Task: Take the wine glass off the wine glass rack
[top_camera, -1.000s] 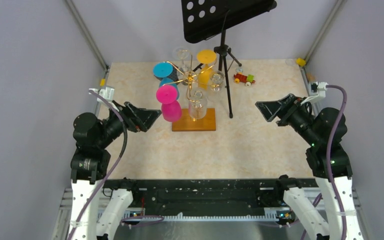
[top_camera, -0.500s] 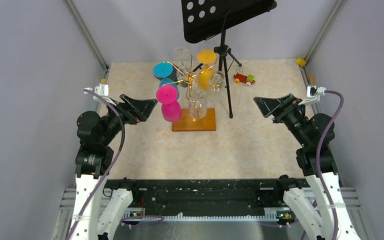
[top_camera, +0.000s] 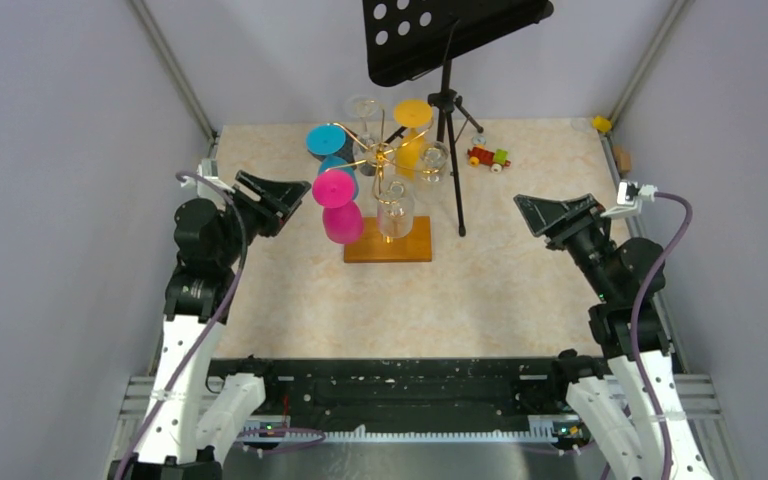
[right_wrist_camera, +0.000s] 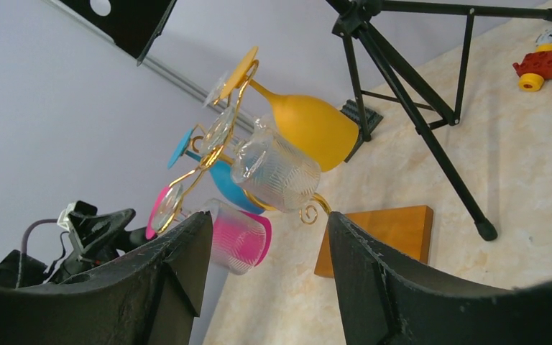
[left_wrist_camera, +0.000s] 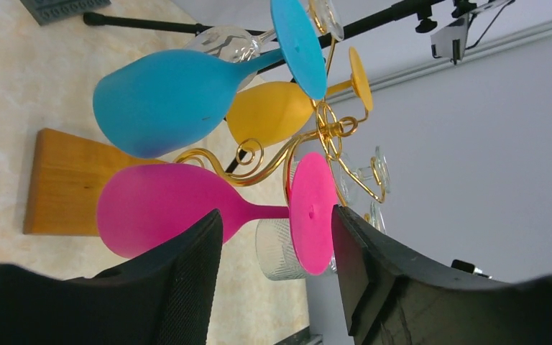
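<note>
Left pincer point(left_wrist_camera: 274, 212): fingers spread, nothing between the pads. It is turned on its side, likely so the fingers can close on a flat foot from above and below.
Pink wine glass point(left_wrist_camera: 165, 205): hangs bowl-down with its foot caught in a wire curl. The foot lies just past the fingertips, in line with the gap, not yet pinched. As the glass nearest this pincer, it is probably the one to take.
Blue wine glass point(left_wrist_camera: 162, 100): beyond the pink one, farther from the left pincer, hung the same way.
Wine glass rack point(top_camera: 388, 245): straight ahead of the left pincer, behind the pink glass. Its flat wooden base keeps the wire tree upright. The curls hold each foot, so a glass should need sliding outward, not lifting.
Clear glass point(top_camera: 396, 210): on the rack's near side, between both pincers.
Yellow wine glass point(top_camera: 412, 135): far side, out of easy reach.
Music stand point(top_camera: 450, 110): just beside the rack, toward the right pincer; a possible snag.
Right pincer point(right_wrist_camera: 269, 214): spread, empty, well apart from the rack but aimed at it.
</note>
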Controlling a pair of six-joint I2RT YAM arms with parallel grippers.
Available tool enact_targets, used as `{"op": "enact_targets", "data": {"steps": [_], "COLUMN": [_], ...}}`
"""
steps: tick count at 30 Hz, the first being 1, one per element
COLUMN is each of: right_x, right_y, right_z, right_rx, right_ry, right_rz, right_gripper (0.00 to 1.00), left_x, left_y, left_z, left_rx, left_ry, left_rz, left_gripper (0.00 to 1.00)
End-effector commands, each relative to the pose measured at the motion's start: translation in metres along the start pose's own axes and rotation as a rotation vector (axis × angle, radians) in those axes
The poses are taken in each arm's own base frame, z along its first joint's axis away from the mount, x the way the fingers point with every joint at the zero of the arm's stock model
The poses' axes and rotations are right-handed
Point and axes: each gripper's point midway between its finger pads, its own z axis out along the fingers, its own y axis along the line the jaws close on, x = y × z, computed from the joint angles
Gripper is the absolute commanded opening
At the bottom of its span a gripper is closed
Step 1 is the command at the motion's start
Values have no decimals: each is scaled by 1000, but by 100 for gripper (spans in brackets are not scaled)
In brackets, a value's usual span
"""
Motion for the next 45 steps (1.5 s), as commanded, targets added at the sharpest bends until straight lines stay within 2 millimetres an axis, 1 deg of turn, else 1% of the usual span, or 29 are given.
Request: {"op": "enact_targets", "data": {"steps": [1, 4, 9, 11, 15, 16, 19, 23, 26, 32, 35, 41, 45], "right_x": [-10, -8, -5, -3, -3, 0, 3, 6, 7, 8, 8, 7, 7], "right_y": [2, -3, -8, -10, -17, -22, -29, -33, -34, -39, -41, -40, -40], "right_z": [2, 3, 4, 4, 5, 4, 4, 4, 4, 2, 3, 2, 1], "right_rx": [-8, 1, 13, 19, 51, 72, 98, 105, 113, 141, 150, 152, 155], "right_ry": [-49, -51, -46, -42, -47, -38, -31, -24, -21, -22, -25, -26, -27], "right_rz": [4, 21, 31, 35, 30, 32, 34, 43, 48, 58, 64, 73, 90], "right_gripper": [61, 61, 62, 62, 62, 62, 62, 62, 61, 61, 61, 60, 60], "left_x": [-3, 0, 6, 11, 19, 20, 22, 24, 23, 19, 18, 7, -5], "left_y": [-25, -23, -26, -24, -21, -20, -21, -24, -25, -30, -33, -51, -50], "left_z": [6, 10, 9, 11, 13, 14, 16, 18, 16, 12, 11, 9, 10], "left_rx": [72, 69, 86, 83, 82, 81, 92, 107, 108, 118, 132, 202, 184], "left_ry": [35, 61, 94, 120, 165, 170, 184, 199, 190, 161, 160, 121, 49], "left_rz": [-64, -78, -86, -108, -125, -125, -136, -158, -174, -180, -185, -197, -175], "left_gripper": [61, 61, 60, 60, 54, 53, 45, 36, 26, 1, 0, 0, 0]}}
